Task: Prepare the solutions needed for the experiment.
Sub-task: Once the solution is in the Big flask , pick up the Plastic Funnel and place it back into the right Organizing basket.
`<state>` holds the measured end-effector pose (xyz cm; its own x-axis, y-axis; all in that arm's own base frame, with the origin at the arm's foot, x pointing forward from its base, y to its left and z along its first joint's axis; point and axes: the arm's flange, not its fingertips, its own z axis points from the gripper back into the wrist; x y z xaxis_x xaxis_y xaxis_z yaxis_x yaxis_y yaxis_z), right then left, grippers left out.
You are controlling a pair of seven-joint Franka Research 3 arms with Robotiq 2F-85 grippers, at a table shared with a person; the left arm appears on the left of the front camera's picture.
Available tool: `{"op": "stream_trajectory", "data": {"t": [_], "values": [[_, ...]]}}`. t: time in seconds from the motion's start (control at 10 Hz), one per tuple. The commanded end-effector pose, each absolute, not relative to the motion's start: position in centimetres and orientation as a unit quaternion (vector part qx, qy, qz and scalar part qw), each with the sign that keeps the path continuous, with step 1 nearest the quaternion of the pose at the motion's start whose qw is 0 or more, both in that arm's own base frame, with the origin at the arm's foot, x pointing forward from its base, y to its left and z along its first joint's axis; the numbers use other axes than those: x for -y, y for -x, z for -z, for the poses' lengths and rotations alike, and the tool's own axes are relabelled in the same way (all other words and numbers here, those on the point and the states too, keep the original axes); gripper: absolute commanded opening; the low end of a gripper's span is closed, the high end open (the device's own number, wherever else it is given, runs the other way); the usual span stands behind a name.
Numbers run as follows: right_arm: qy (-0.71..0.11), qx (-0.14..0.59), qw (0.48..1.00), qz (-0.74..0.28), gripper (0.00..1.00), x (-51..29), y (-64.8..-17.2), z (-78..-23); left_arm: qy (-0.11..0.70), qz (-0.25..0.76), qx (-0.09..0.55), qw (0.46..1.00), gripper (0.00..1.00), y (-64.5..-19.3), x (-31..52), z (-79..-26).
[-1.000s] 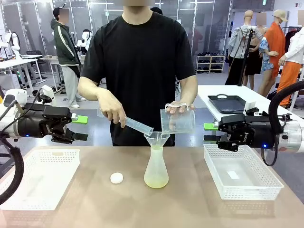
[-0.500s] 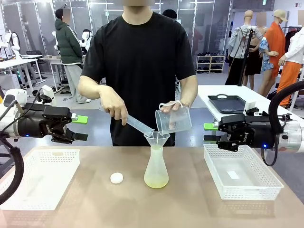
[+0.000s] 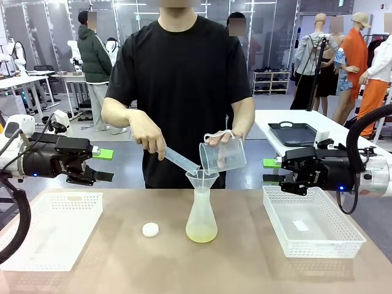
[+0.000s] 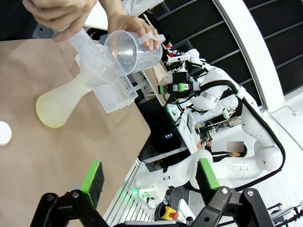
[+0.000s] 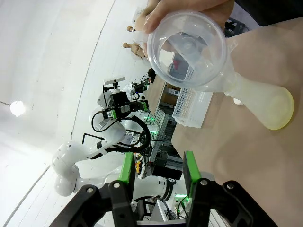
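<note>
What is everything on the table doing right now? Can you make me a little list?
conical flask: upright mid-table, funnel on top
liquid: pale yellow-green, little, at flask bottom
person: one hand tilts clear cylinder over funnel, other hand holds measuring jug
cap: white, beside flask
left gripper: open, empty
right gripper: open, empty

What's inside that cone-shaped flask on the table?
A shallow pool of pale yellow-green liquid lies at the bottom of the flask; a funnel sits in its neck. Frosted walls hide the funnel's stem.
</note>
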<state>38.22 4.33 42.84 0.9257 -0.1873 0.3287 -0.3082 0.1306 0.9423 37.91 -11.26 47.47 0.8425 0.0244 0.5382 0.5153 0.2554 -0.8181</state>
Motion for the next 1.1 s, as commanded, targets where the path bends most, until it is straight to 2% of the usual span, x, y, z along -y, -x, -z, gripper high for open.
{"op": "stream_trajectory", "data": {"t": [0.0,1.0], "values": [[-0.66,0.188,0.726,-0.04,0.53,-4.26,-38.21,-42.84,0.6,0.153,0.229,0.751,1.0,-38.01,11.53,-47.66],[-0.66,0.188,0.726,-0.04,0.53,-4.26,-38.21,-42.84,0.6,0.153,0.229,0.751,1.0,-38.01,11.53,-47.66]]}}
